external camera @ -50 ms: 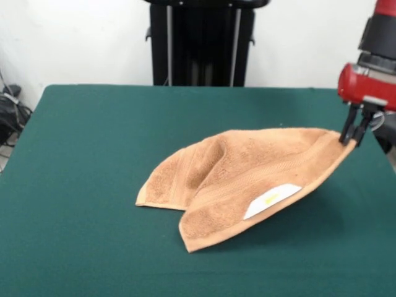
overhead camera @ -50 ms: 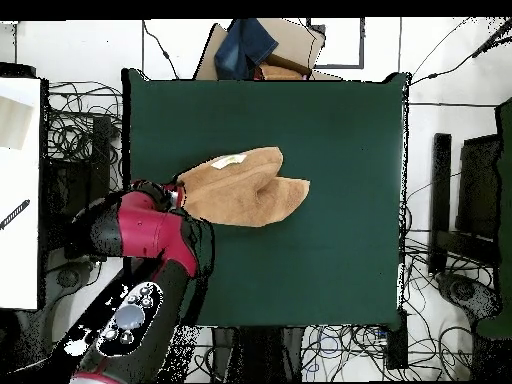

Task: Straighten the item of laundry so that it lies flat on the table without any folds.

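Note:
The orange-tan towel [external camera @ -50 ms: 241, 179] lies folded over itself on the dark green table [external camera @ -50 ms: 93, 185], its white label with a yellow mark [external camera @ -50 ms: 271, 200] facing up near the front fold. My gripper [external camera @ -50 ms: 352, 140] is at the towel's right corner, shut on it and holding that corner lifted off the table. The rest of the cloth sags down to the left, with a loose flap at the lower left. In the overhead view the towel [overhead camera @ -50 ms: 245, 190] spreads right from the gripper [overhead camera @ -50 ms: 178, 192], which the red arm [overhead camera @ -50 ms: 150, 235] partly covers.
The gripper works close to the table's right edge [external camera @ -50 ms: 387, 154] in the front view. A box with blue cloth [overhead camera @ -50 ms: 255, 50] sits beyond the table's far edge in the overhead view. Cables lie on the floor around the table.

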You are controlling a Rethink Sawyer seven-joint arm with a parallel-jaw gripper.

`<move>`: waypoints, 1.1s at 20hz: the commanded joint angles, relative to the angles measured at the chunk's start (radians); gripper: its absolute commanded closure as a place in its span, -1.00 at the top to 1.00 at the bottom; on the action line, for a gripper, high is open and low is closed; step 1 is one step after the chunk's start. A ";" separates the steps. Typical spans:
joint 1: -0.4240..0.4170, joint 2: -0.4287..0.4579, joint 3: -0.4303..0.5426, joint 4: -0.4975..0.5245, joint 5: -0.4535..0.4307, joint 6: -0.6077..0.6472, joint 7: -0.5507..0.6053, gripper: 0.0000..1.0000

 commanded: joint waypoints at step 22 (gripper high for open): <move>-0.228 -0.171 0.217 0.180 -0.157 0.044 0.009 -1.00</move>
